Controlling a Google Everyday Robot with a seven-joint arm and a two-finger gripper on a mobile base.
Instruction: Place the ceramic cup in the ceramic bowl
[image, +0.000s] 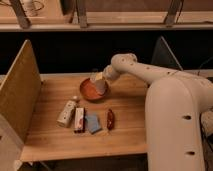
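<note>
The end effector (101, 80) has let go of the ceramic cup (100, 85), leaving it in the three o'clock side of the ceramic bowl (89, 91) on the desk (55, 137); doing this step well likely means lowering the cup straight down until its base sits inside the rim, then letting go without tipping it. Whether the cup's base already touches the bowl's floor is hard to make out, and the arm hides the bowl's far right edge.
</note>
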